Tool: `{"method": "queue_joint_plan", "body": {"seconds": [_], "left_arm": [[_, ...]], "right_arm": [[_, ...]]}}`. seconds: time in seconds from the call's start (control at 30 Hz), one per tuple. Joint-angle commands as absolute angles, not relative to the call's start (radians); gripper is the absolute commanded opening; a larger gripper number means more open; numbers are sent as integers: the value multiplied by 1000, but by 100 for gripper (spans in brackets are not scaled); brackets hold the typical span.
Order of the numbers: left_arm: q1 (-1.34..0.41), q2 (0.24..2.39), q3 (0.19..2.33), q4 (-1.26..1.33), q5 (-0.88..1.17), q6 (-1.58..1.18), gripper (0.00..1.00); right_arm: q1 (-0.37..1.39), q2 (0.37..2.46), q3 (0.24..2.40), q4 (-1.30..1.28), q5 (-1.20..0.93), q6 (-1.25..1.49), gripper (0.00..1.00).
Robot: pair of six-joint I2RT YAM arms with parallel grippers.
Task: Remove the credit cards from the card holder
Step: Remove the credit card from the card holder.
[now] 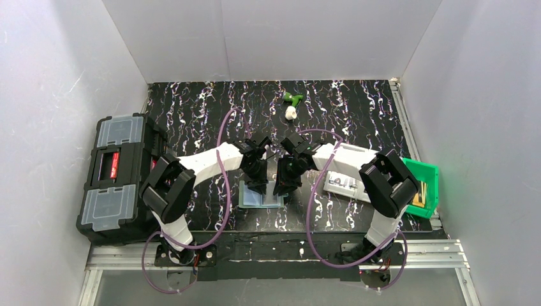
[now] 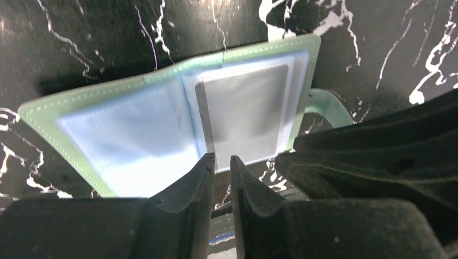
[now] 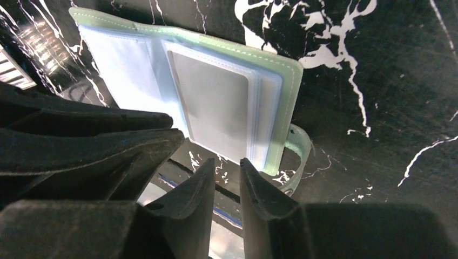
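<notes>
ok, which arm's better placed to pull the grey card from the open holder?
Right, probably. The right gripper is centred on the short edge of the grey card; the left gripper is off near the spine of the card holder, better for pinning.

The left arm (image 1: 207,158) and the right arm (image 1: 348,156) look just the same — smooth white tubes joined by big black blocks with round corners. A thin purple cable (image 1: 224,191) loops along the left one, and a second purple cable (image 1: 312,197) loops along the right one. The left gripper (image 2: 221,159) and the right gripper (image 3: 227,162) are black all over. Their fingers (image 2: 186,202) are thick and dull black — wide at the back, thinner at the tip, with a few tiny pale specks.
</notes>
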State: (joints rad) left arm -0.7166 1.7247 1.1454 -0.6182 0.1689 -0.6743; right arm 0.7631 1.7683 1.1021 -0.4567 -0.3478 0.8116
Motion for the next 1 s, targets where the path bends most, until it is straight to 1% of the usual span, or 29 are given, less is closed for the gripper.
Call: {"method": "queue_joint_plan", "body": {"seconds": [0.0,0.17,0.2,0.57,0.97], "left_arm": [[-720,1729,1144,-579,150,-678,12],[-720,1769,1119,-565,135,-685,1],[-720,1770,1112,-564,126,-687,0],[-720,1735,1053,-576,39,-701,0],[-721,1787,1021,-530,74,-694,0]], "right_arm": [[756,1784,1086,-417,-352,807,30],[755,1795,1077,-405,-359,810,29],[754,1796,1075,-403,-360,811,29],[749,1817,1063,-388,-371,820,29],[747,1769,1062,-392,-377,836,32]]}}
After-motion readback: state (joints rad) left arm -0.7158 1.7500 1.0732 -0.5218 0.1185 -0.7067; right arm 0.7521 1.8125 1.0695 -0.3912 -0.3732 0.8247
